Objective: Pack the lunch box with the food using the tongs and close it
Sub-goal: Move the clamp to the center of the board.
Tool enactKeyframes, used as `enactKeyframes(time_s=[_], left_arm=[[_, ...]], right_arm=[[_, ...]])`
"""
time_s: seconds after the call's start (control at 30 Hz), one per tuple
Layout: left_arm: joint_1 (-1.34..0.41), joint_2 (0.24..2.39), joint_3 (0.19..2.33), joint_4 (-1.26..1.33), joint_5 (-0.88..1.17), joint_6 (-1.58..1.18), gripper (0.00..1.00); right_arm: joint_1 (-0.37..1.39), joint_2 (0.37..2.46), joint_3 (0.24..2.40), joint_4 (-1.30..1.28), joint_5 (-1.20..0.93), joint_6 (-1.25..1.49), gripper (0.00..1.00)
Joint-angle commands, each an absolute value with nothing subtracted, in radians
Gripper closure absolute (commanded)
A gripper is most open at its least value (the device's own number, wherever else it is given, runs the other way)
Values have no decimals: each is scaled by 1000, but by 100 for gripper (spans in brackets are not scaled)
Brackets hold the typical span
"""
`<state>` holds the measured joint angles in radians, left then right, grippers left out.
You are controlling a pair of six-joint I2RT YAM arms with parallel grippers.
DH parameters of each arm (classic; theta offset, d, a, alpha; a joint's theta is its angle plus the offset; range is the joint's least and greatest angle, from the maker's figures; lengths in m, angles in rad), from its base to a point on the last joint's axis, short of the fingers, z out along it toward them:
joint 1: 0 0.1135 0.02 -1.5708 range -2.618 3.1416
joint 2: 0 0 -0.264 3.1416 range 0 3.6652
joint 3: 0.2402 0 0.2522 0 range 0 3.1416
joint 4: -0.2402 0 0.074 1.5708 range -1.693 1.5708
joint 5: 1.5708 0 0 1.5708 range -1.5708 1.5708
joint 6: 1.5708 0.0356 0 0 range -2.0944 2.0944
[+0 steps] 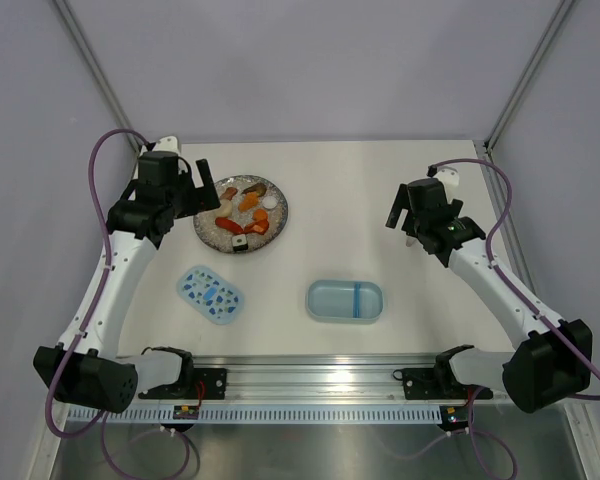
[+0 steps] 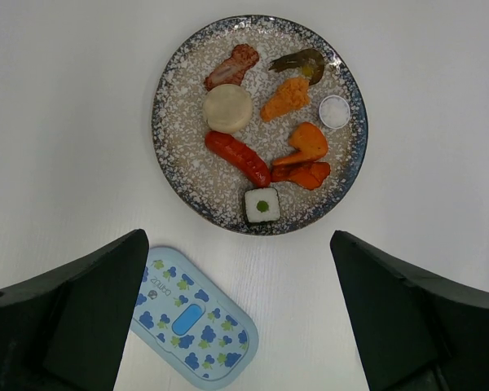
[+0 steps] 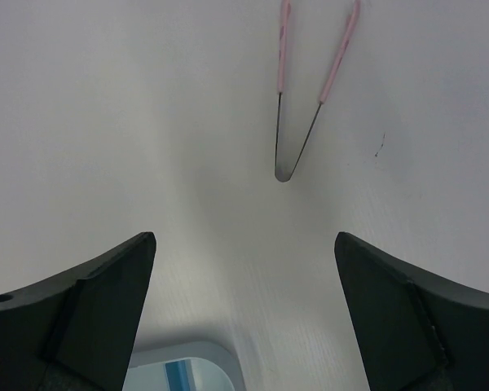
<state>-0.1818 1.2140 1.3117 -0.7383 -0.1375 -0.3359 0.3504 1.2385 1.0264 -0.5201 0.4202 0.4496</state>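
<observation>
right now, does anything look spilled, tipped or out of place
Nothing stands out. The food sits on the plate, the lunch box stands upright and open, its lid lies flat nearby, the tongs lie flat, and the left pincer and right pincer are open, empty.

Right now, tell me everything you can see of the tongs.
The tongs lie flat on the white table. Two slim pink arms narrow into thin dark strips, metal by the look, meeting in a rounded bend that points toward the open right gripper, which hangs clear of them. Their tips run out of frame. Only the table touches them.
</observation>
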Motion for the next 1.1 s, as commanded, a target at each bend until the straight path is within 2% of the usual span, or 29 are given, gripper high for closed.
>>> enactKeyframes(time_s=[0.0, 0.17, 0.33, 0.43, 0.53, 0.63, 0.97, 1.07], left_arm=[[-184, 1187, 1305, -703, -120, -314, 1], [-184, 1177, 1296, -700, -101, -302, 1], [-186, 1163, 1292, -704, -103, -295, 1], [-184, 1160, 1286, -698, -98, -296, 1], [-184, 1161, 1278, -687, -72, -305, 1], [-186, 1164, 1278, -687, -63, -313, 1], [-186, 1128, 1262, -707, -77, -304, 1], [-184, 1115, 1264, -719, -97, -296, 1]], right_arm=[[351, 1239, 1042, -511, 428, 463, 1], [351, 1221, 1028, -482, 382, 448, 1], [345, 1253, 1049, -503, 454, 404, 1], [275, 1318, 1118, -569, 443, 405, 1], [148, 1365, 1141, -571, 319, 396, 1], [74, 1468, 1214, -613, 256, 382, 1], [66, 1833, 1385, -609, 176, 414, 0], [67, 1908, 1417, -603, 187, 434, 7]])
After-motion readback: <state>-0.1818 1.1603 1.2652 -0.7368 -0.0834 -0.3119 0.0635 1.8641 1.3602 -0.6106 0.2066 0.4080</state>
